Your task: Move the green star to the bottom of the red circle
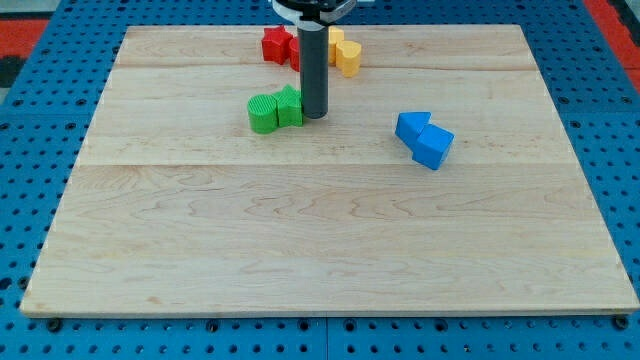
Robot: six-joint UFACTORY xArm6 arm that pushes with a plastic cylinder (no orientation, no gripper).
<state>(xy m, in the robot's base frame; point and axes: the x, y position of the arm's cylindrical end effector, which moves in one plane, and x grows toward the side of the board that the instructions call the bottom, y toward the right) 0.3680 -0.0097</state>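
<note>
**Star may drag its green neighbour**

The green block (262,113) touches the green star (289,106); my tip (315,116), a bare rod gripping nothing, sits against the star's right. Pushing could shove both, missing the spot below the red block (277,44).

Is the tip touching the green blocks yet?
Apparently touching: my tip sits flush against the right side of the green blocks.

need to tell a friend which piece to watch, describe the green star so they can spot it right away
On the wooden board, find the dark rod coming down from the view's top. My tip sits against the green star. Unlike the rounded green block touching its left, it has points.
</note>
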